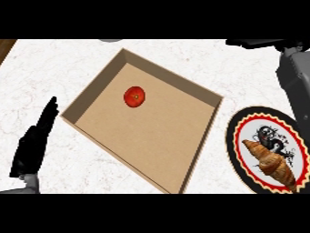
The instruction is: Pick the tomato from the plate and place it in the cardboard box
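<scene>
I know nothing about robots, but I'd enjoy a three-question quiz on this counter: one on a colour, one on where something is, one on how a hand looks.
1. What colour is the outer rim of the plate?
A. black
B. blue
C. green

2. Where is the tomato?
A. on the plate
B. on the bare counter
C. inside the cardboard box

3. How does the left hand look?
A. curled round the tomato
B. open, fingers straight, holding nothing
C. pressing on the plate

Answers:
1. A, a black band rings the plate, with red inside it.
2. C, the tomato lies on the box's floor, and the plate holds only a croissant.
3. B, the hand is left of the box, with its fingers stretched out.
</scene>
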`<act>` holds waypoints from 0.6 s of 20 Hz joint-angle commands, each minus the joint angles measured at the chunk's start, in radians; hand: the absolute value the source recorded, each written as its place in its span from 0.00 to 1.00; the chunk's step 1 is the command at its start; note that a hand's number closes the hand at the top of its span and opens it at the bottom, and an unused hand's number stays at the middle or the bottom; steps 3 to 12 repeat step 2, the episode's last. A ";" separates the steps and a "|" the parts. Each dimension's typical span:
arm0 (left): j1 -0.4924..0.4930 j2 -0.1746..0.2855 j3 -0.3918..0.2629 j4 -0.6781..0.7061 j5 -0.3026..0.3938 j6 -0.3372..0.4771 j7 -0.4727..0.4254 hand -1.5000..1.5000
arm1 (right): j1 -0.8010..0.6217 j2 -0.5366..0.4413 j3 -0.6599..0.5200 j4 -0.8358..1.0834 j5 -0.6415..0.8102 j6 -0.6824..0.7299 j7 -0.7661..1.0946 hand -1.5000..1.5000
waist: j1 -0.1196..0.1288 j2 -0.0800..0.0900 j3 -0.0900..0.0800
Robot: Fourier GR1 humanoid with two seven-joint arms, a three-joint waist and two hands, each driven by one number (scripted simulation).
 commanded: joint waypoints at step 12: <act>-0.110 0.013 0.017 0.065 -0.005 0.002 0.035 0.50 | -0.018 -0.156 -0.058 0.145 -0.023 0.206 -0.094 0.00 | 0.005 0.007 0.000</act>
